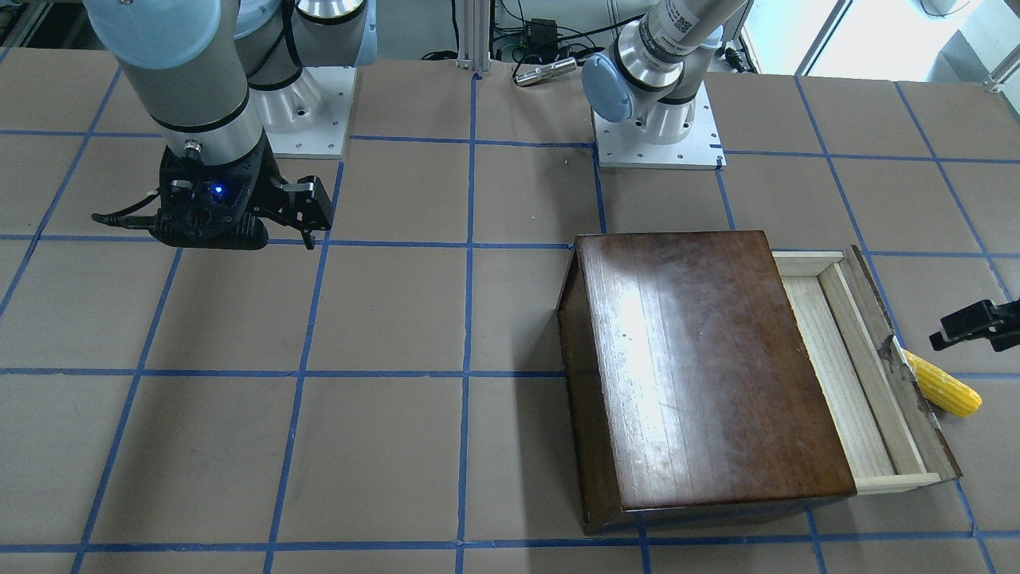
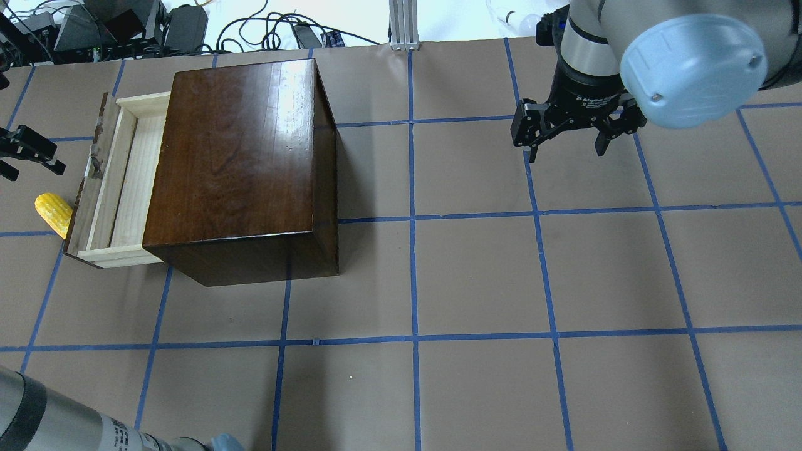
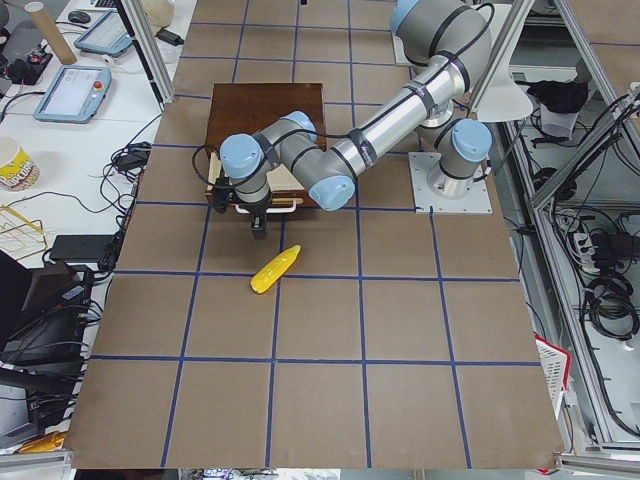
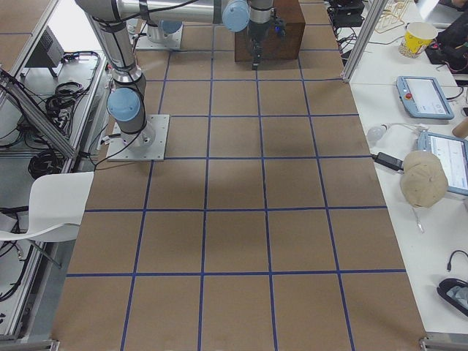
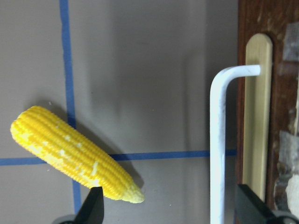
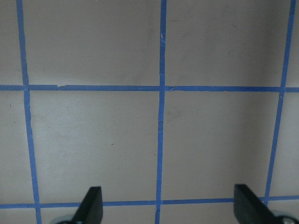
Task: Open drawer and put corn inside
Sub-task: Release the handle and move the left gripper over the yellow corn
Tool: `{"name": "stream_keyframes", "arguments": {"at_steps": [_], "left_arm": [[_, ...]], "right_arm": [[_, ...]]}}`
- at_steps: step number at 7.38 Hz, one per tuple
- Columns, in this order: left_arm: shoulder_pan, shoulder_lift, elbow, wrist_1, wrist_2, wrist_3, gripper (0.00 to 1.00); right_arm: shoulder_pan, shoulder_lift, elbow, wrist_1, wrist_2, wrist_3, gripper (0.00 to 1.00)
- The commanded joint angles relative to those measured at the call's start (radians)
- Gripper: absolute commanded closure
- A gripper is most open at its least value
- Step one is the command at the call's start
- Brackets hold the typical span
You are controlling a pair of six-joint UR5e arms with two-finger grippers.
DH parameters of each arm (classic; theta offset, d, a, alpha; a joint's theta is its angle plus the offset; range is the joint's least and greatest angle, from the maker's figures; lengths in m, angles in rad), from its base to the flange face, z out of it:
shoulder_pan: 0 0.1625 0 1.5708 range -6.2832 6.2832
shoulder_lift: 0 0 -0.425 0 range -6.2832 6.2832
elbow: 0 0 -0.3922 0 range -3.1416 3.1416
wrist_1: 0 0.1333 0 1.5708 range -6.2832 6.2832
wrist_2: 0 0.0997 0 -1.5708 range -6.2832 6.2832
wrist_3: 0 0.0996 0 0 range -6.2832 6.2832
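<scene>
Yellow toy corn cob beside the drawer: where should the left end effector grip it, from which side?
Grip the small yellow toy corn cob across its thick middle, from straight above: it lies flat, and the tapered tip near the drawer's dark chipped front panel probably gives too little to pinch.

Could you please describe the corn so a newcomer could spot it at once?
Find the glossy dark-brown box; its pale wooden drawer stands pulled out. Just outside the drawer's chipped dark front panel, on the tabletop, lies the corn. It is the only bright yellow thing there, a small tapered cob.
</scene>
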Motion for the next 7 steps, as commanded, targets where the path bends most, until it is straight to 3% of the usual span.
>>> {"name": "stream_keyframes", "arguments": {"at_steps": [1, 3, 7], "left_arm": [[0.098, -0.016, 0.013, 0.014, 0.007, -0.009, 0.00], [0.111, -0.062, 0.004, 0.101, 0.013, 0.038, 0.00], [0.111, -0.156, -0.014, 0.147, -0.001, 0.051, 0.00]], "right_arm": [[0.000, -0.001, 0.000, 0.000, 0.000, 0.000, 0.00], [0.000, 0.000, 0.000, 0.000, -0.001, 0.000, 0.00], [0.000, 0.000, 0.000, -0.002, 0.000, 0.000, 0.00]]}}
